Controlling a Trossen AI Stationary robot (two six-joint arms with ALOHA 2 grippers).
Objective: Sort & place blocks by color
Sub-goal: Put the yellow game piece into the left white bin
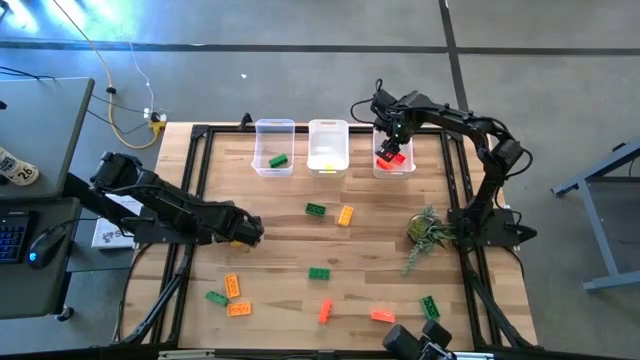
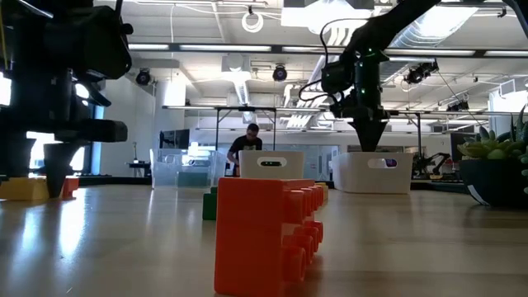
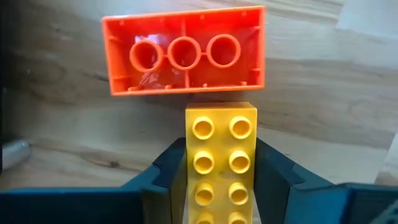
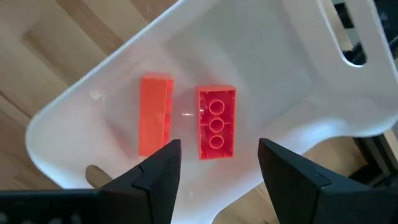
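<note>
My left gripper (image 3: pixel 221 180) is low over the table's left side (image 1: pixel 245 232), shut on a yellow block (image 3: pixel 221 155). A red-orange block (image 3: pixel 185 50) lies upside down just beyond that block's free end. My right gripper (image 4: pixel 217 165) hangs open above the right clear bin (image 1: pixel 394 168), touching nothing. Two red blocks (image 4: pixel 216 122) lie on that bin's floor. The left bin holds a green block (image 1: pixel 278 160) and the middle bin a yellow one (image 1: pixel 327 165). Several green, orange and red blocks lie loose on the table (image 1: pixel 319 273). My left gripper pinches the yellow block between its two fingers, one on each long side wall (image 3: pixel 188 162). The fingers lie along the block, studs facing the camera. Its free end (image 3: pixel 221 115) sticks out past the fingertips, up to the red-orange block. In the low view the block (image 2: pixel 25 190) looks to rest on the table.
A small green plant (image 1: pixel 428 232) stands near the table's right edge. Loose blocks lie along the near edge (image 1: pixel 382 315) and at mid-table (image 1: pixel 345 215). In the low view a red-orange block (image 2: pixel 264 235) stands close to the camera. A person (image 2: pixel 247 144) is in the room behind.
</note>
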